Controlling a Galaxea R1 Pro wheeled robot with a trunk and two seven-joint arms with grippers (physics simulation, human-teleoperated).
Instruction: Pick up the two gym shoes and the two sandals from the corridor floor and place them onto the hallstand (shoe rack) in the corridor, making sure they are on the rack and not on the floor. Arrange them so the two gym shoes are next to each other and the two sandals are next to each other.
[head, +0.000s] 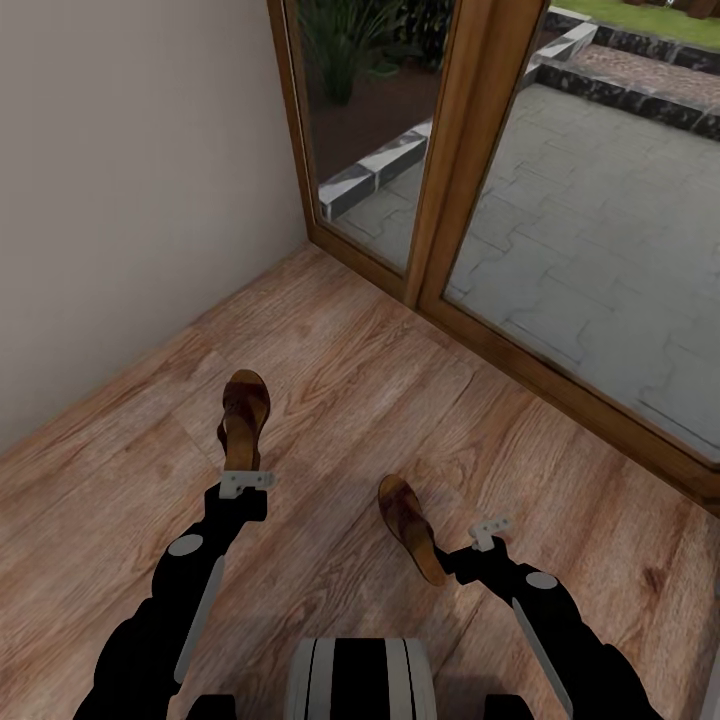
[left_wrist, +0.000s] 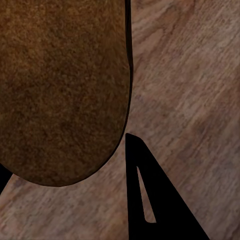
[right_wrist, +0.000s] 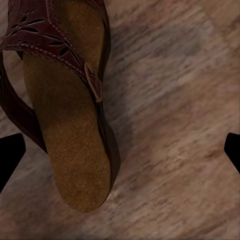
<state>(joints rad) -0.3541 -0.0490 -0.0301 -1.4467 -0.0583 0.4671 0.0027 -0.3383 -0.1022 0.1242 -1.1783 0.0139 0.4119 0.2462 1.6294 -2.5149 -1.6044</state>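
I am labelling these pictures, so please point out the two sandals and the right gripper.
Left sandal (head: 243, 415), head view: on its straps, in front of the left arm.
Right sandal (right_wrist: 70, 145), right wrist view: on its tan insole, heel part.
Right gripper (head: 470, 548), head view: beside the right sandal's heel.

A home corridor is showing here; wood-plank floor (head: 400, 400) is meeting a plain wall (head: 130, 180); wood-framed glass doors (head: 470, 150) are giving onto a paved patio (head: 600, 200); one sandal is lying on the floor, the other is held by the left gripper.

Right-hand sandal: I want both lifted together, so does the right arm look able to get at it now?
Probably yes: the right gripper hovers open beside the sandal's heel, with bare floor around.
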